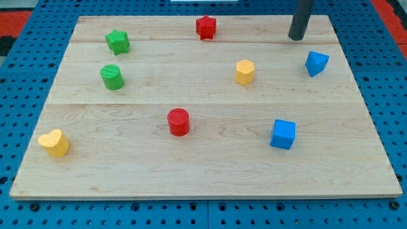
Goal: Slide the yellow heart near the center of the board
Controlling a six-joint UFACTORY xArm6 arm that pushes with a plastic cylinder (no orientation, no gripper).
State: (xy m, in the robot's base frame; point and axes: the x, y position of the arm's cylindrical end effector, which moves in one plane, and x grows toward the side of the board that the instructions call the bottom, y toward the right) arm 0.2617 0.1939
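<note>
The yellow heart (54, 142) lies near the board's bottom left corner. My tip (296, 38) is at the top right of the wooden board (203, 165), far from the heart. It stands just left of and above the blue block (316, 63) at the right edge. Nothing touches the tip.
A red star (205, 27) sits at the top middle. A green star (117, 41) and a green cylinder (112, 77) are at the upper left. A yellow hexagonal block (245, 71), a red cylinder (179, 121) and a blue cube (283, 134) lie around the middle and right.
</note>
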